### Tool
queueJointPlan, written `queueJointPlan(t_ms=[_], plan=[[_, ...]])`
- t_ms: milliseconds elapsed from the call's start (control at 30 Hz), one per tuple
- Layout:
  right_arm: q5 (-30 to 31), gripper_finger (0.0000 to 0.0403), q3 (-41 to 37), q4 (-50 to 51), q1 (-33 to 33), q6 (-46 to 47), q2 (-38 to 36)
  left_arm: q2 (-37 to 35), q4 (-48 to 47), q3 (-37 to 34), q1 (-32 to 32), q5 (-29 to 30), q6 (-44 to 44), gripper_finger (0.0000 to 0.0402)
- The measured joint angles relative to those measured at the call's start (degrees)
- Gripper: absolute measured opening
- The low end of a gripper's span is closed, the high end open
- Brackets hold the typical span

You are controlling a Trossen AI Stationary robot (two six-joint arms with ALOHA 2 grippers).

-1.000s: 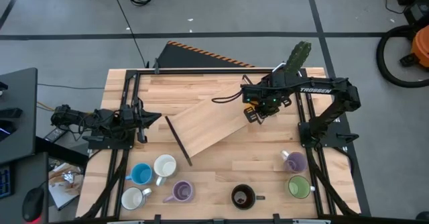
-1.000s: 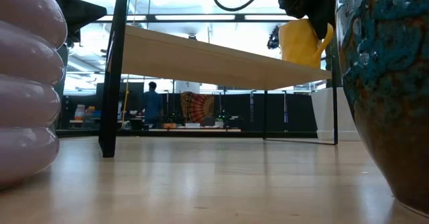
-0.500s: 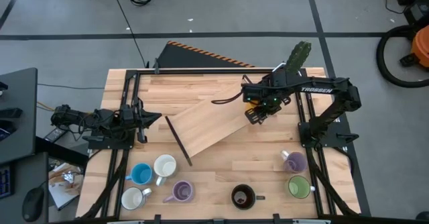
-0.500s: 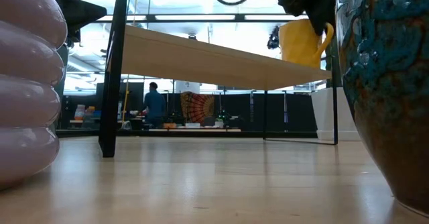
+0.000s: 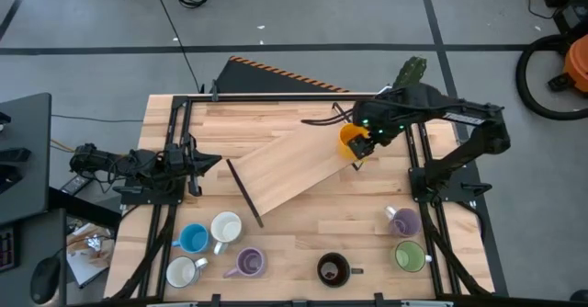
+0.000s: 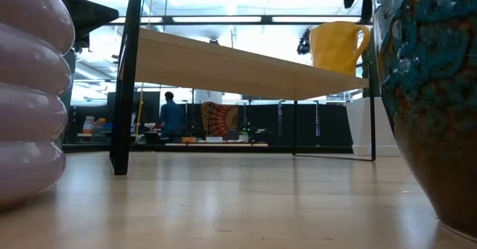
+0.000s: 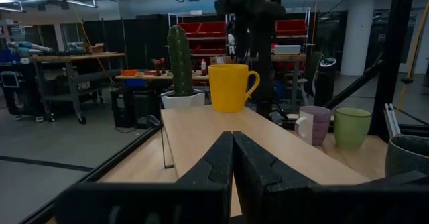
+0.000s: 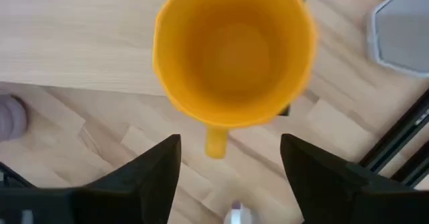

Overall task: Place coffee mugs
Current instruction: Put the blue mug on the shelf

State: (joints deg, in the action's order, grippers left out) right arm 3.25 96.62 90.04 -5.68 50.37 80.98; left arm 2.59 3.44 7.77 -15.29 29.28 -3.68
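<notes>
The orange mug point(image 5: 351, 142) stands upright on the right end of a raised, slanted wooden shelf point(image 5: 285, 171), its handle toward the table's near right. My right gripper point(image 8: 229, 149) hangs open just above it, a finger on either side of the handle without touching. On the table near the front stand a blue mug point(image 5: 193, 239), two white mugs point(image 5: 226, 227) point(image 5: 182, 272), two lavender mugs point(image 5: 248, 263) point(image 5: 404, 221), a dark brown mug point(image 5: 332, 269) and a green mug point(image 5: 410, 255). My left gripper point(image 5: 197, 164) waits shut at the table's left side.
A white pot with a green cactus point(image 5: 411, 75) stands at the far right corner, just behind my right arm. Black frame rails point(image 5: 175, 160) run along both sides of the table. The shelf stands on thin black legs point(image 6: 123, 92), with open room beneath it.
My right gripper has opened and let go of the orange mug, then risen just above it. The mug stays upright on the shelf's right end, now partly uncovered in the high view.
</notes>
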Motion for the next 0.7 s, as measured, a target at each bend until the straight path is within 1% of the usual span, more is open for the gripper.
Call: queueJointPlan(t_ms=[33,100,200,233,267,400,500,600,700], plan=[[0.68,0.0262,0.0,-0.01,-0.08,-0.82,-0.78,0.0,0.0,0.0,0.02,0.02,0.02,0.0016],[4.43,0.026,0.0,-0.02,0.27,-2.78,-2.34,0.01,0.0,0.0,0.02,0.01,0.06,0.0016],[13.75,0.0255,-1.06,-1.38,2.65,-5.82,-4.57,0.0,-0.9,0.0,0.0,0.0,2.12,0.0016],[15.87,0.0254,-2.14,-2.6,3.51,-6.88,-5.41,0.0,-1.62,0.0,0.02,0.01,3.48,0.0016],[17.14,0.0252,-3.35,-4.26,4.16,-8.02,-6.2,0.0,-2.43,0.0,0.02,-0.07,3.68,0.0016],[18.67,0.0245,-7.79,-10.4,6.34,-13.49,-9.08,0.02,-3.86,0.56,0.02,-0.89,3.65,0.0016],[21.69,0.0242,-11.2,-14.13,7.94,-16.68,-11.32,-0.02,-5.54,3.63,0.01,-4.44,7.64,0.0016],[24.44,0.024,-14.73,-17.22,9.17,-18.77,-13.66,0.02,-11.11,6.25,-0.11,-9.35,12.36,0.0016],[26.95,0.024,-18.35,-21.24,10.6,-20.73,-16.05,0.02,-16.91,8.58,-0.67,-10.36,15.71,0.0016]])
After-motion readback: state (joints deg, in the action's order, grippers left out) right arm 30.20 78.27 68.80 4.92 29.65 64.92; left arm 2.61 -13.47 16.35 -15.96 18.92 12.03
